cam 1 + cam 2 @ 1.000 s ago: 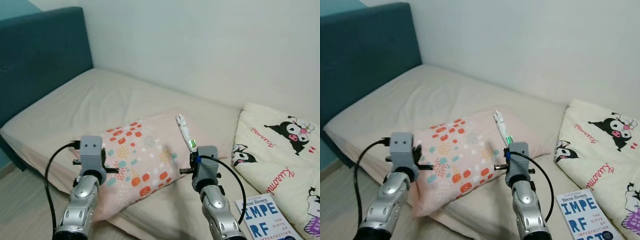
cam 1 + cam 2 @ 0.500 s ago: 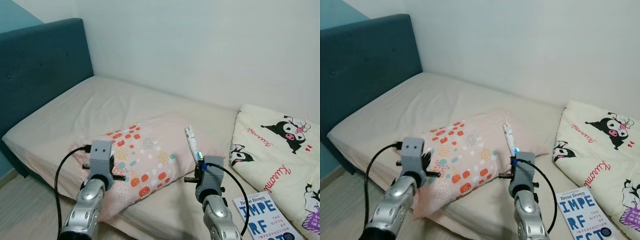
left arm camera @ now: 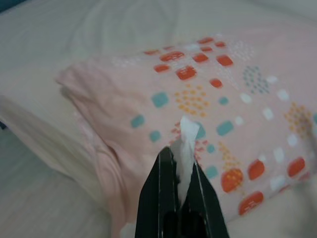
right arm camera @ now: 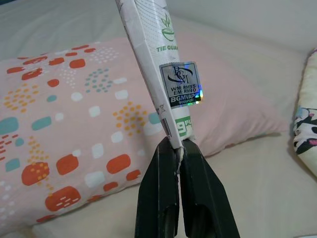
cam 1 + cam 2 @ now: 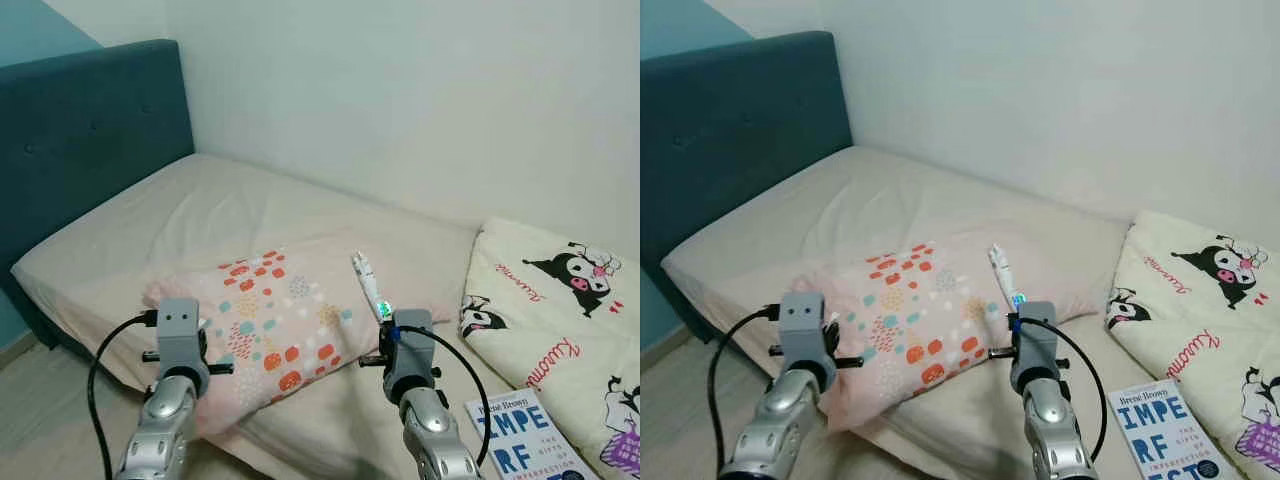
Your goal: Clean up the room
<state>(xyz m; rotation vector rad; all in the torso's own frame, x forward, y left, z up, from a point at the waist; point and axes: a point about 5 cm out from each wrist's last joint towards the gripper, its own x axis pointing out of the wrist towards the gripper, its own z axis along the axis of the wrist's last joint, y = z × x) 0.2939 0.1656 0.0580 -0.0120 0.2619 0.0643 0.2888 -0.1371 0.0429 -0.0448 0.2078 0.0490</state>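
White tissue [image 3: 186, 148] is pinched in the left gripper [image 3: 179, 163]; the right gripper [image 4: 179, 148] clamps a tea packet [image 4: 161, 74].

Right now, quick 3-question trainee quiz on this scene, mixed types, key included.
1. True or false: the right claw is shut on a white packet.
2. What does the left claw pinch?
A. a book
B. a scrap of white tissue
C. a cable
3. Fill in: the book lies on the bed beside the cartoon-print ____.

Key:
1. True.
2. B; it is held over the patterned pillow.
3. Blanket.
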